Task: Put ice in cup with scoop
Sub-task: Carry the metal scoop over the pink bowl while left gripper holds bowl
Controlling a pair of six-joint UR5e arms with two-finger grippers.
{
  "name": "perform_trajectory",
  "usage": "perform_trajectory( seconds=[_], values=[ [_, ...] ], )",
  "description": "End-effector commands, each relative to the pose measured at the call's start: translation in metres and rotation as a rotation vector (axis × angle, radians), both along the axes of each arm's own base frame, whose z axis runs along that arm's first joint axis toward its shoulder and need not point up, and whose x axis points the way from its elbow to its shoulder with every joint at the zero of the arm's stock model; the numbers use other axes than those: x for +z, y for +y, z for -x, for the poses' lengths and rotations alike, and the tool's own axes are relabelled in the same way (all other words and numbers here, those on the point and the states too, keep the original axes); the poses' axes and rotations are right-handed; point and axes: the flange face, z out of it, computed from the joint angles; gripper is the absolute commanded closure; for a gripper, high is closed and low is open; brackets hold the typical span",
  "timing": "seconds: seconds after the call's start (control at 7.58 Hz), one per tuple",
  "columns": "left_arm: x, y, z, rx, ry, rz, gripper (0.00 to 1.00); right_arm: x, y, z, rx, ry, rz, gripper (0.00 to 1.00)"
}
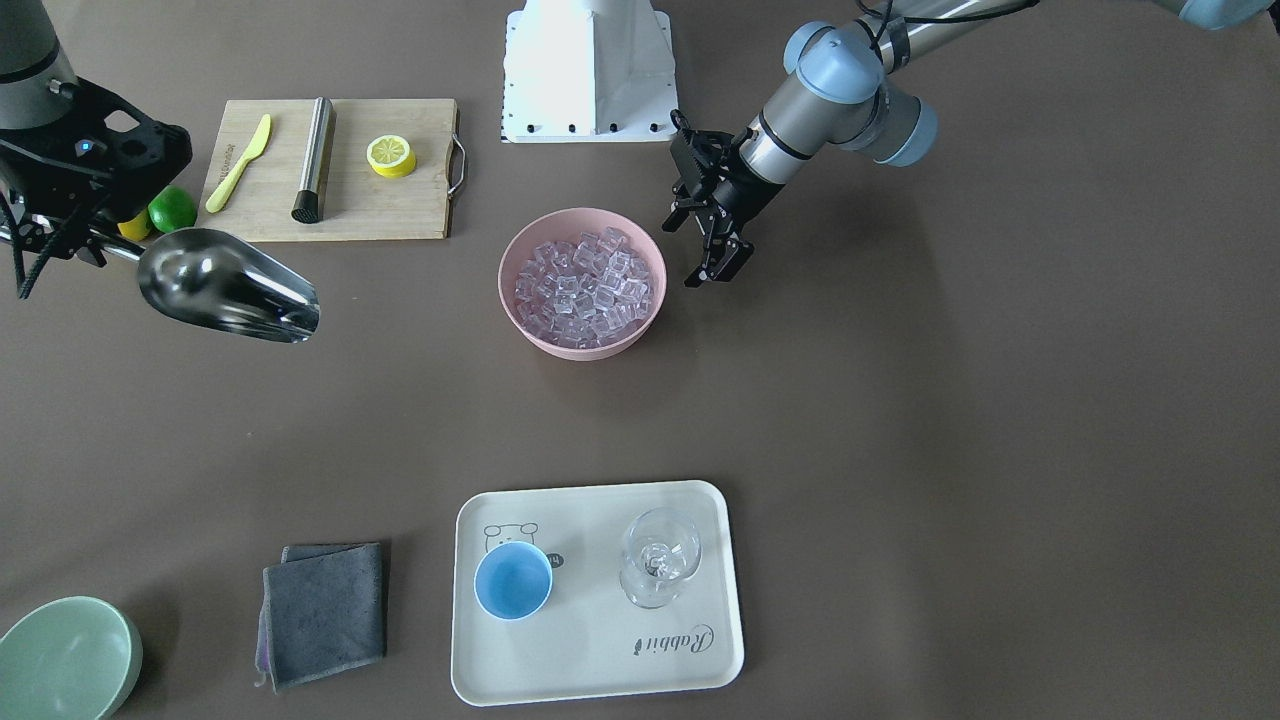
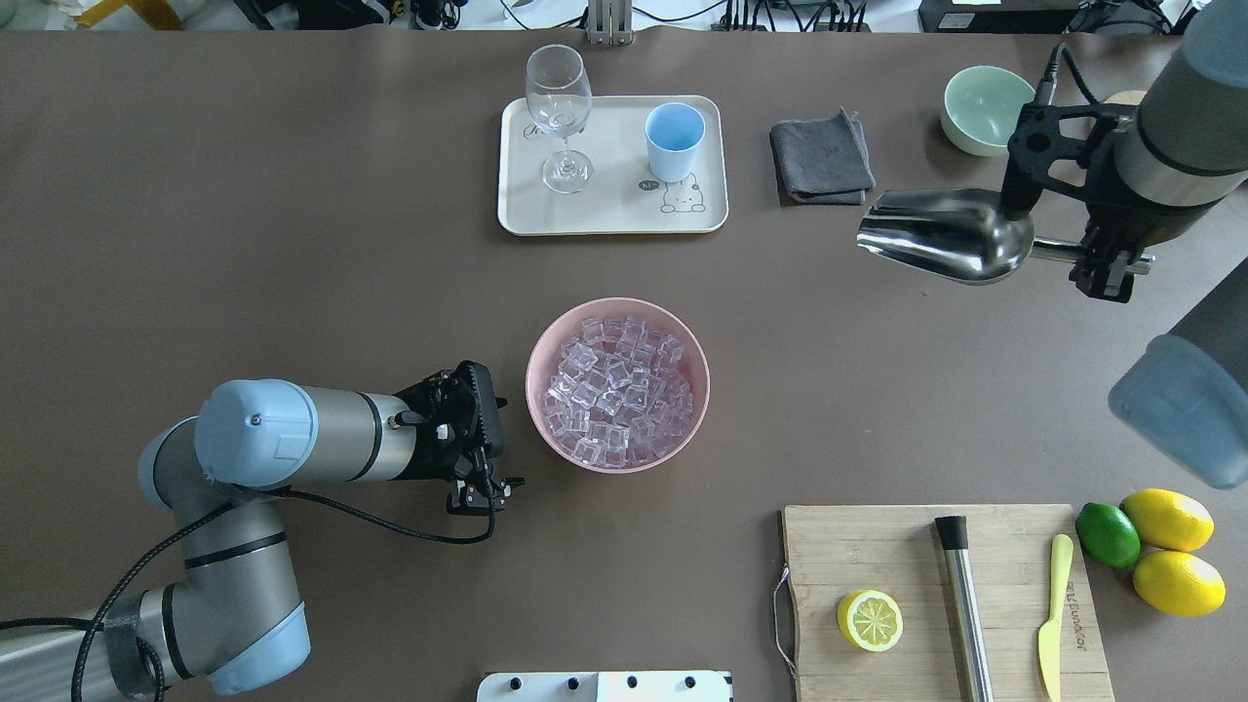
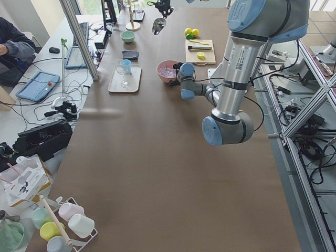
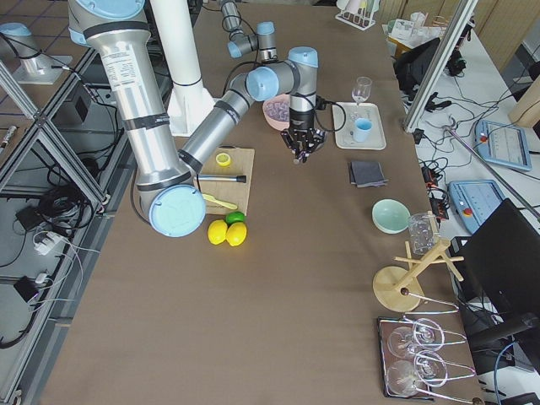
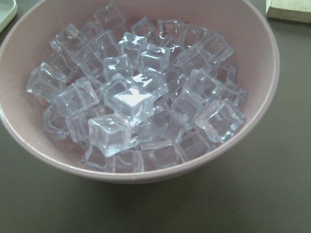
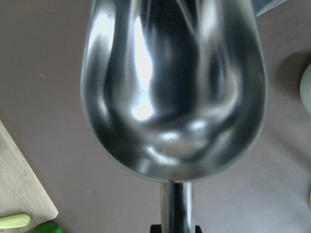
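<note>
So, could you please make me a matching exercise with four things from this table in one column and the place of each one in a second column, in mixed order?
Things
1. scoop
2. ice
3. cup
4. half lemon

Places
A. on the wooden board
B. in the pink bowl
C. held by the right pincer, above the table
D. on the tray, beside the glass

Right pairs: 1-C, 2-B, 3-D, 4-A.
</note>
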Motion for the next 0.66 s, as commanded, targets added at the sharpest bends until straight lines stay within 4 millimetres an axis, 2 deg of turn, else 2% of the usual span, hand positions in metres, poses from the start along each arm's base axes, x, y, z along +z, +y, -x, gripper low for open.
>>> perform_trajectory(
  seconds=[0.0,0.13,0.26,0.4,0.53],
  values=[
    [-0.007,-0.001,-0.001,-0.001,0.013,-0.006,0.03,-0.057,0.016,0.042,-0.180,0.108,-0.086,1.00],
    [-0.011,-0.002,-0.003,-0.002,0.019,-0.008,0.03,-0.081,0.020,0.051,-0.240,0.156,-0.089,1.00],
    [-0.014,-0.002,-0.003,-0.002,0.023,-0.010,0.03,-0.100,0.027,0.070,-0.311,0.237,-0.125,1.00],
    [-0.015,-0.002,-0.004,-0.002,0.023,-0.010,0.03,-0.114,0.020,0.090,-0.339,0.262,-0.117,1.00],
    [-0.017,-0.005,-0.012,-0.002,0.021,-0.010,0.03,-0.137,0.021,0.120,-0.390,0.320,-0.147,1.00]
  ],
)
